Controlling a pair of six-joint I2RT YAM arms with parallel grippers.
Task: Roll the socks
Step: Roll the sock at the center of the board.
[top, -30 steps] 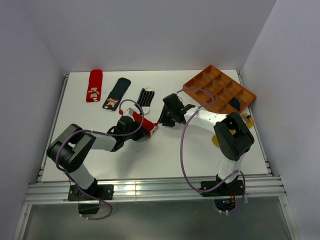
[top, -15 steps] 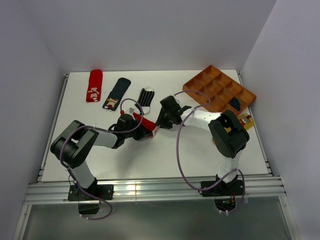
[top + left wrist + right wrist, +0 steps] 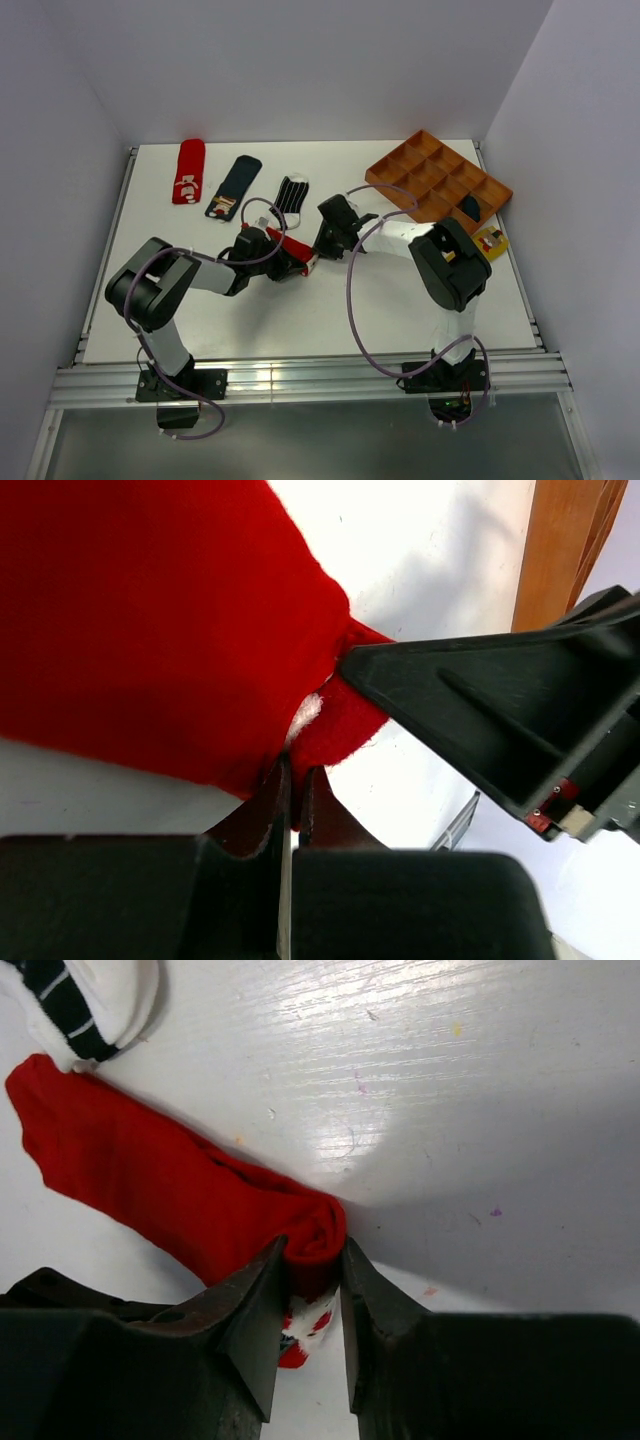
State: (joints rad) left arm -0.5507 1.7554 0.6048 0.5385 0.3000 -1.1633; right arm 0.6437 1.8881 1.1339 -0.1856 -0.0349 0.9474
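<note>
The left pincer (image 3: 291, 805) pinches the red sock (image 3: 140, 1175) by an edge, the right pincer (image 3: 312, 1265) clamps its rolled end (both clenched).

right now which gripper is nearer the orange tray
Right. The right gripper is just near-left of the orange tray, at the red sock; the left gripper is farther left, pinching that sock.

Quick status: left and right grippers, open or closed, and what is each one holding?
Left gripper: closed, pinching the edge of the mid-table red sock.
Right gripper: closed around that sock's rolled end.
</note>
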